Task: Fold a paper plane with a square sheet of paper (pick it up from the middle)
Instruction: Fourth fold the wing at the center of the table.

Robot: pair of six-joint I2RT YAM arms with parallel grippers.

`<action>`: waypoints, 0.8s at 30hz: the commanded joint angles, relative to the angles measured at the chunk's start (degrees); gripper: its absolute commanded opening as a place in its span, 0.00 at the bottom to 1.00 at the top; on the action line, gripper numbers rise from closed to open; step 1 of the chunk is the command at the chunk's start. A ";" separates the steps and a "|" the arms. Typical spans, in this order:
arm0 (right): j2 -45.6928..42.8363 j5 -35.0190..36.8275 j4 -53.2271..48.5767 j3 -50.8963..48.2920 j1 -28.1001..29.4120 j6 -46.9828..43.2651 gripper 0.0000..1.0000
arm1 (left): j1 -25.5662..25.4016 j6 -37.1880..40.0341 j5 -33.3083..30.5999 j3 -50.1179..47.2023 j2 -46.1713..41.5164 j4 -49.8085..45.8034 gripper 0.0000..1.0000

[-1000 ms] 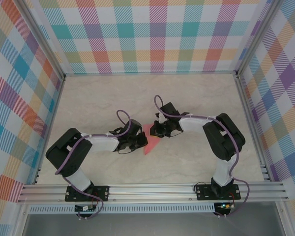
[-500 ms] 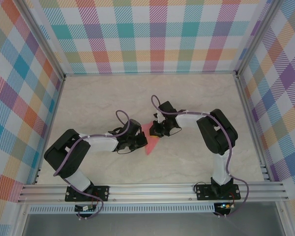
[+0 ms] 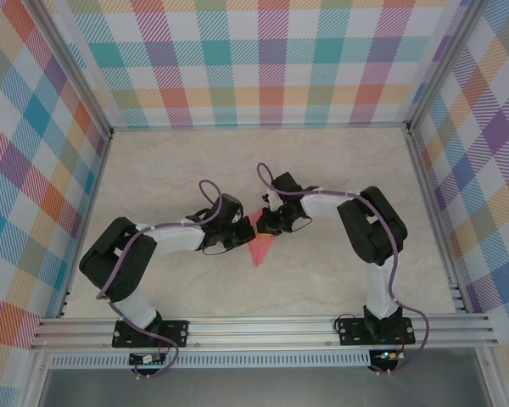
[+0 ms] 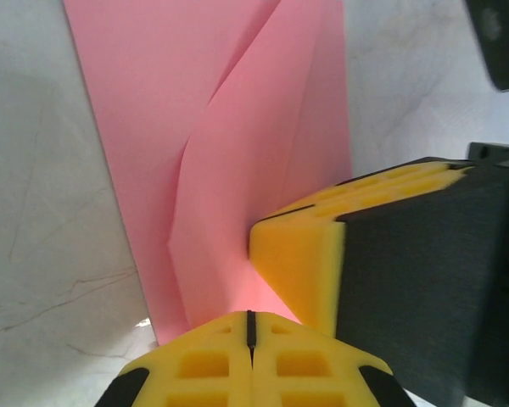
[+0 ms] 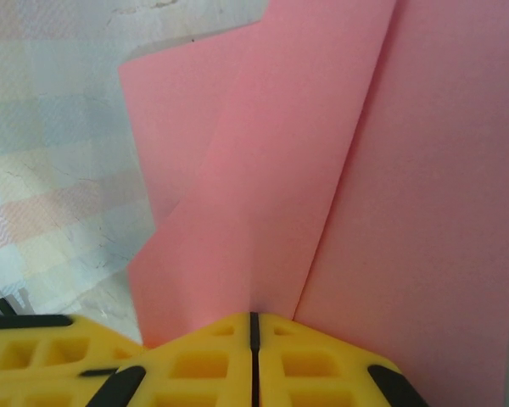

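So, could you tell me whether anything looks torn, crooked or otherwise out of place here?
Nothing stands out. The folded pink paper lies on the table, with the shut left gripper and shut right gripper tips on it. One flap stands slightly raised along its crease, but I see no tear.

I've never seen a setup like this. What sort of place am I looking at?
Most likely a robot lab's test booth: two robot arms bolted to a metal rail, checkered panels walling in a pale tabletop, and a folded pink paper lying between the arms.
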 commanded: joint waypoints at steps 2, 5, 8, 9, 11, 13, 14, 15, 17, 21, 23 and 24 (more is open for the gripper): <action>2.29 4.08 -0.84 -0.59 0.12 0.33 0.07 | 0.54 1.23 0.74 0.91 1.36 -0.52 0.02; 1.66 3.83 -0.51 -0.68 0.15 0.47 0.07 | 0.54 1.49 -0.59 0.58 1.72 -2.11 0.01; 0.14 2.92 0.27 -0.87 0.13 0.77 0.08 | 0.54 1.69 -1.13 0.21 2.20 -2.81 0.00; -0.81 2.44 0.75 -1.18 0.15 0.87 0.08 | 0.54 1.69 -1.35 0.07 2.45 -3.00 0.00; -3.14 1.46 1.93 -2.18 0.15 1.62 0.08 | 0.58 1.81 -1.79 -0.25 2.82 -3.37 0.00; -6.04 -0.10 4.22 -4.28 0.15 2.90 0.08 | 0.54 1.65 -2.06 -0.71 3.03 -3.31 0.00; -7.41 -0.74 5.39 -5.47 0.15 3.85 0.08 | 0.54 1.67 -2.12 -0.91 3.22 -3.35 0.00; -8.80 -1.55 6.91 -7.11 0.15 4.96 0.08 | 0.55 1.55 -2.24 -1.15 3.22 -3.29 0.00; -11.18 -2.49 9.19 -9.90 0.39 7.31 0.08 | 0.54 1.33 -2.17 -1.74 3.43 -2.78 0.00; -14.23 -3.47 12.23 -14.24 2.47 11.46 0.08 | 0.58 0.99 -1.67 -2.29 3.66 -2.00 0.00; -14.54 -2.95 12.13 -14.65 4.04 12.77 0.08 | 0.55 0.87 -1.59 -2.50 3.61 -1.78 0.00; -14.39 -2.60 12.00 -14.71 4.98 13.35 0.08 | 0.54 0.91 -1.59 -2.63 3.70 -1.78 0.00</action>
